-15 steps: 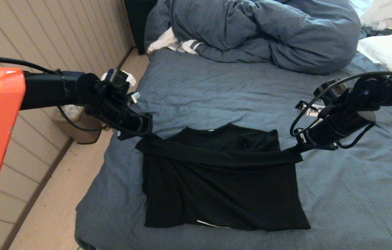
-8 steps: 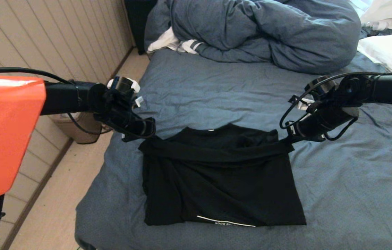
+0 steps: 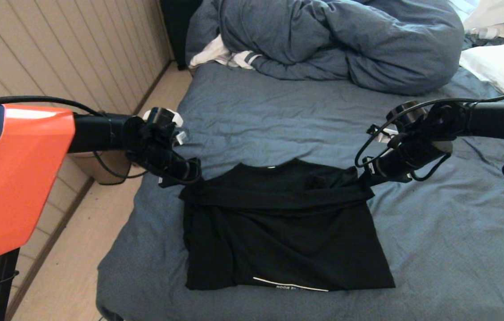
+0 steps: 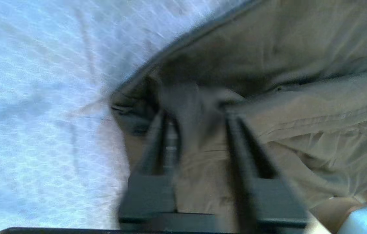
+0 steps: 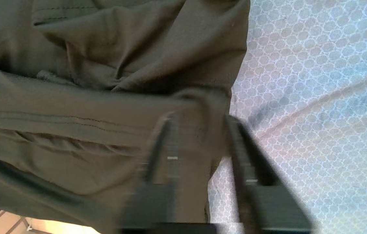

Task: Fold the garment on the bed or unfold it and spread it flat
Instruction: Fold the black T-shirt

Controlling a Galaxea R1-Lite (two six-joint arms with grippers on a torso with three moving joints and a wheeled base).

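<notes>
The black T-shirt garment [image 3: 278,236] lies on the slate-blue bed [image 3: 278,116], its lower part folded up into a band just below the collar. A strip of white lettering shows at its near edge. My left gripper [image 3: 185,180] sits low at the band's left end and my right gripper [image 3: 363,178] at its right end. In the left wrist view the left gripper [image 4: 198,112] has its fingers apart with the garment [image 4: 300,107] bunched between them. The right gripper [image 5: 199,118] likewise stands open astride the garment's edge [image 5: 105,107], the patterned sheet [image 5: 316,97] beside it.
A bunched blue-grey duvet [image 3: 332,40] fills the far end of the bed, with a white striped cloth [image 3: 221,55] at its left and a white pillow [image 3: 501,62] at the far right. A bin [image 3: 100,165] stands on the floor by the panelled wall, left of the bed.
Both grippers came inward and down, laying the stretched band onto the shirt near the collar. Their fingers have parted. The white lettering strip came further into view at the near edge.
</notes>
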